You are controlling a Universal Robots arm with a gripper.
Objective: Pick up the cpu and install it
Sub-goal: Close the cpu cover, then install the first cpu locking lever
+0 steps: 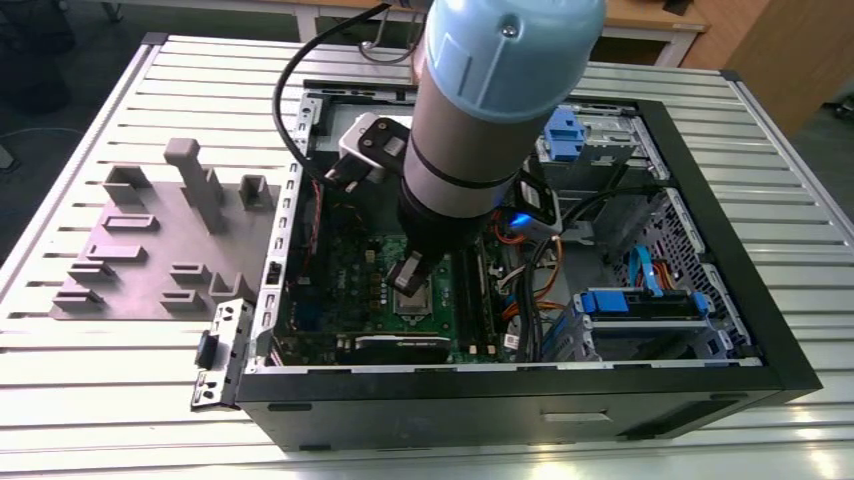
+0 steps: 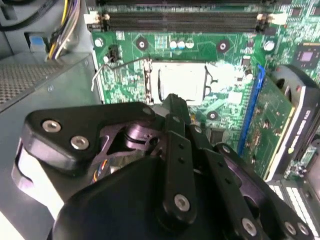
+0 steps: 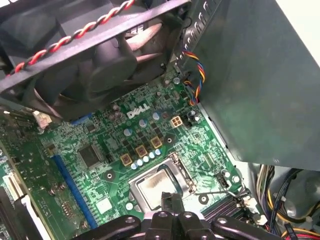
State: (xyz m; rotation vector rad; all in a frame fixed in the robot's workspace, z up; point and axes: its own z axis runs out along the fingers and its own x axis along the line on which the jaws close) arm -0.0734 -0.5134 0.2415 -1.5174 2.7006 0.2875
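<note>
While seated in socket, cpu (image 3: 156,186), gripper (image 3: 171,200) above

- Even, bright overhead light on the slatted table (image 1: 107,390); the case (image 1: 534,410) interior sits in shadow.
- Glare whitens the cpu (image 2: 181,82) (second wrist view).
- The near gripper (image 2: 172,107) is sharp.

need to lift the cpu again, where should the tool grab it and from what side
Judging by its pose, from straight above: the cpu lies flat in the socket frame on the motherboard, its edges fenced in. Only the flat metal top is free, so grip opposite rim edges; the tool hangs over it.
</note>
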